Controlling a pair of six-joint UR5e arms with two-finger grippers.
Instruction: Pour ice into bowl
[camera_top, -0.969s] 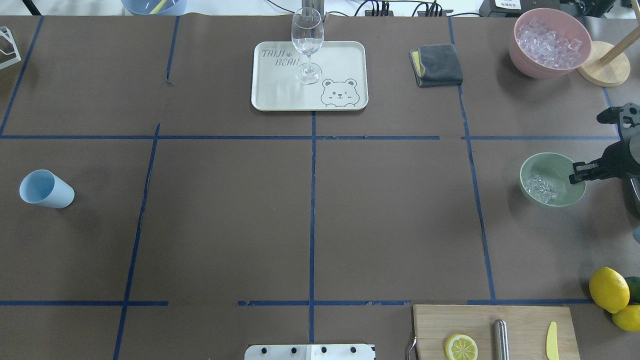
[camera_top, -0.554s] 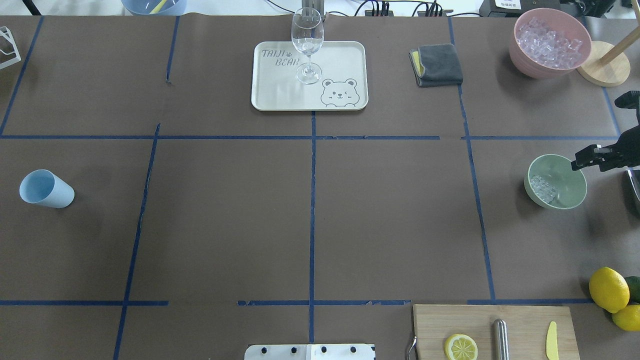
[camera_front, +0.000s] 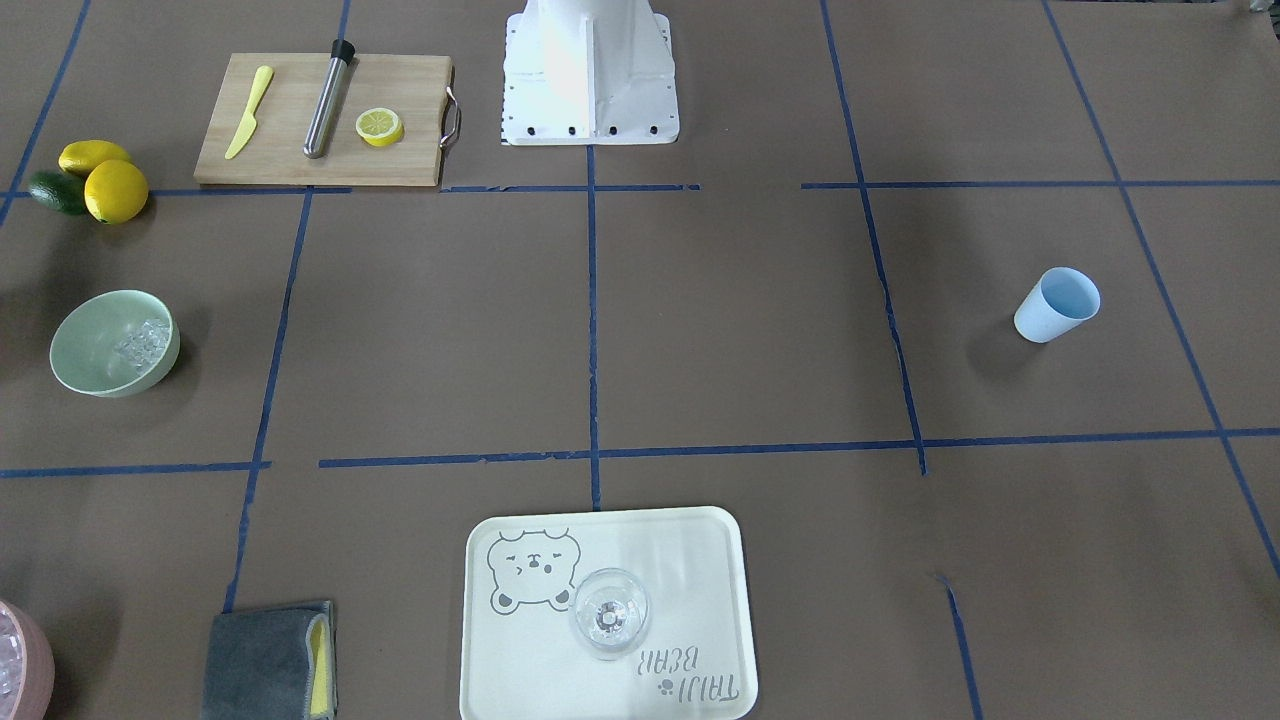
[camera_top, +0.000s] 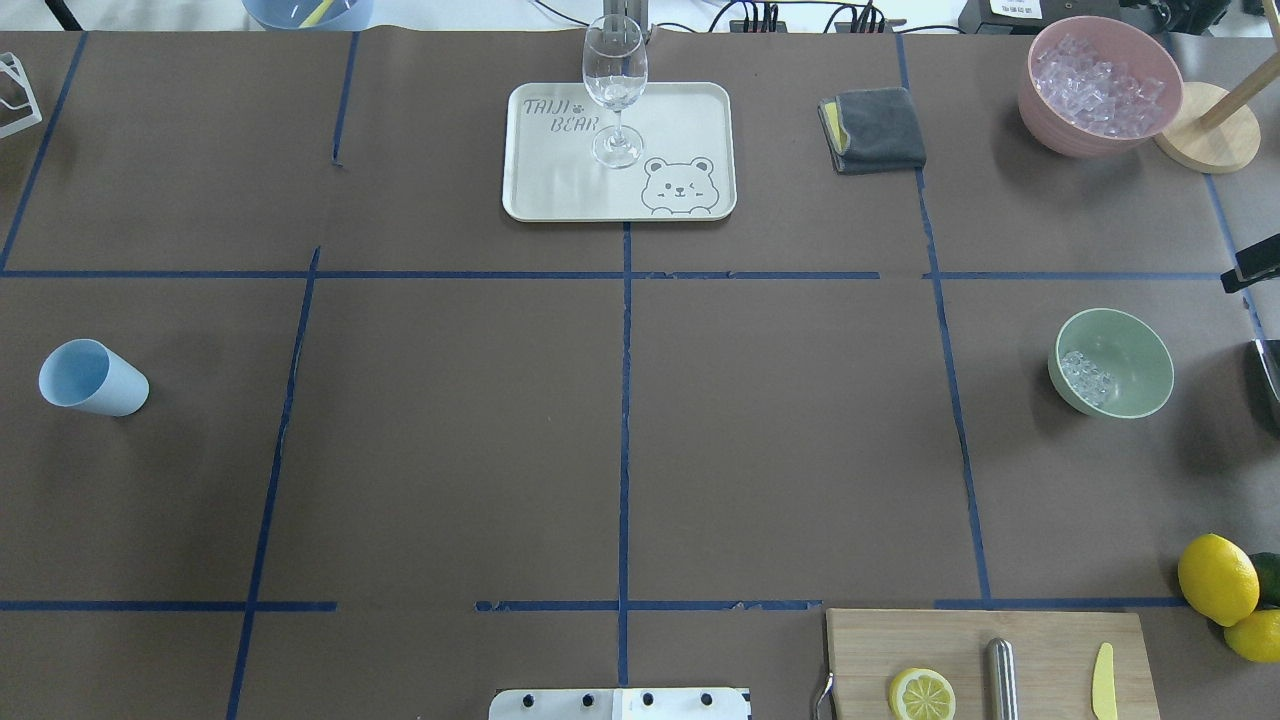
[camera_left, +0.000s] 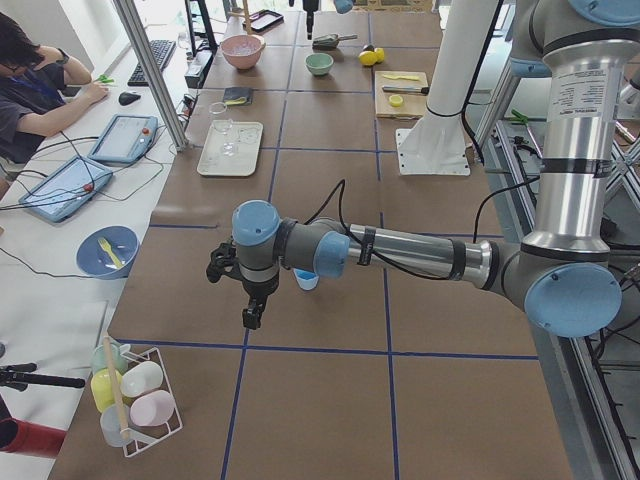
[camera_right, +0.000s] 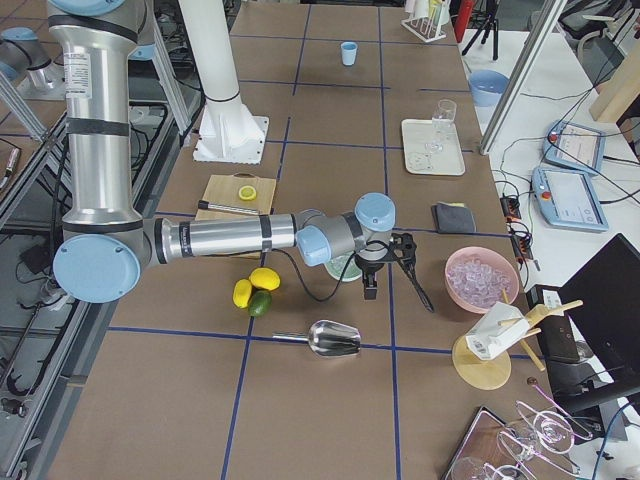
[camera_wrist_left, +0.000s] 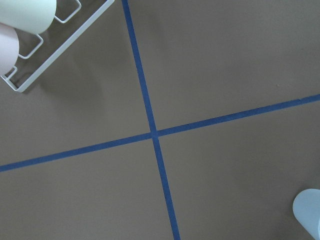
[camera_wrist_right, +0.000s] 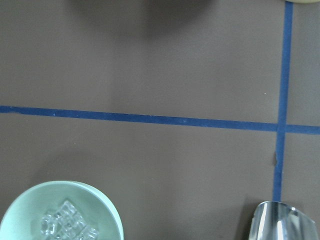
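Observation:
The pale mint-green bowl (camera_top: 1110, 362) stands upright at the table's right side. It holds a small heap of clear ice cubes (camera_top: 1087, 377), which also show in the right wrist view (camera_wrist_right: 65, 225). My right gripper (camera_right: 386, 275) hovers just beyond the bowl and touches nothing. Only a black end of it (camera_top: 1250, 270) shows at the overhead view's right edge, so I cannot tell if it is open. My left gripper (camera_left: 250, 312) hangs above the table near the light blue cup (camera_top: 92, 378). It holds nothing that I can see, and I cannot tell its state.
A pink bowl of ice (camera_top: 1100, 85) stands far right, by a wooden stand (camera_top: 1210, 125). A metal scoop (camera_right: 335, 338) lies right of the green bowl. A tray (camera_top: 690, 120) with a wine glass (camera_top: 614, 85), a grey cloth (camera_top: 875, 128), a cutting board (camera_top: 1050, 650) and lemons (camera_top: 1217, 578) are on the table.
My right gripper left the green bowl's rim and drew back to the right, almost out of the overhead view. The bowl shifted slightly right and now stands free.

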